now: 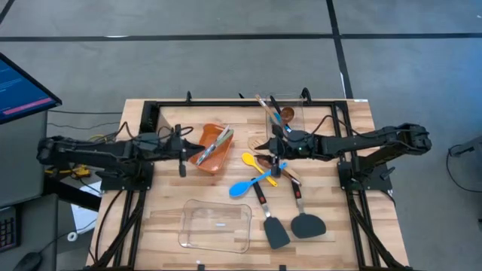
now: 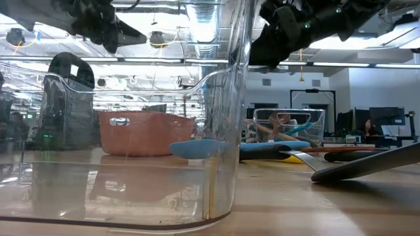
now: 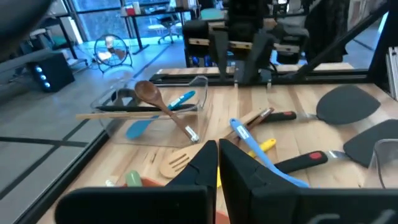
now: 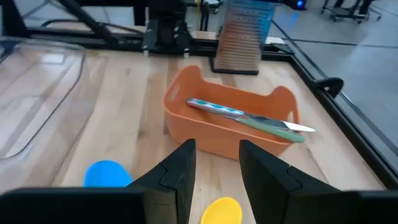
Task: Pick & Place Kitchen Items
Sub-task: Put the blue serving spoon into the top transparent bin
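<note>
Right gripper (image 1: 279, 147) jaws part open with a clear gap, nothing between them; it hangs over the cluster of utensils mid-table, above the yellow spoon (image 1: 254, 163) and blue spoon (image 1: 247, 186). Left gripper (image 1: 181, 150) jaws closed, empty, just beside the orange bin's (image 1: 219, 160) left edge.

Orange bin: holds a slim tool with a metal blade and green handle (image 4: 249, 117), lying diagonally across the rim, plus what looks like a second slim tool next to it in the high view.

Clear container at the back (image 1: 301, 113): wooden spoon (image 3: 154, 98) leaning out over the rim, a blue-handled tool (image 3: 180, 101) and a dark item inside.

Clear container at the front (image 1: 216, 226): can't tell if anything is in it.

Loose on the table: the yellow and blue spoons crossed, two black spatulas (image 1: 292, 225) near the front, a slotted wooden turner (image 3: 175, 164).
</note>
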Controlling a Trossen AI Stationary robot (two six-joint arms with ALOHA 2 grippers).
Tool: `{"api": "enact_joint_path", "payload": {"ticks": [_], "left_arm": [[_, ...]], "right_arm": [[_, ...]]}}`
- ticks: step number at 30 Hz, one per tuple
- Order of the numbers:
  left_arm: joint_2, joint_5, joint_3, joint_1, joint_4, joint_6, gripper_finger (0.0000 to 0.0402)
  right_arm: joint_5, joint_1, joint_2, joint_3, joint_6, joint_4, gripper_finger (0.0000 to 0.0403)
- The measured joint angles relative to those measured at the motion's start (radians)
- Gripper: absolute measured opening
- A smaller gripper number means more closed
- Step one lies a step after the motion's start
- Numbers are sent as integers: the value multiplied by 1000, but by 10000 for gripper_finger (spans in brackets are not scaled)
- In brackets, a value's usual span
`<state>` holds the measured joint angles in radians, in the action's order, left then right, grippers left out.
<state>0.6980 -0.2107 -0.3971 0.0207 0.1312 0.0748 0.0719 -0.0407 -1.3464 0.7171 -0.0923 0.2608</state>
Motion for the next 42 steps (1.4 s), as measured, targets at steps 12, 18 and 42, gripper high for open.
{"api": "enact_joint_path", "payload": {"ticks": [12, 18, 42], "left_arm": [[-77, 0, 1, 15, 0, -1, 4], [-70, -1, 1, 15, 4, 2, 4], [-70, -7, 1, 15, 46, 15, 4]], "right_arm": [[0, 28, 0, 165, -39, -383, 116], [-40, 35, 0, 188, -4, -466, 116], [-50, 34, -428, 660, -64, -1049, 116]]}}
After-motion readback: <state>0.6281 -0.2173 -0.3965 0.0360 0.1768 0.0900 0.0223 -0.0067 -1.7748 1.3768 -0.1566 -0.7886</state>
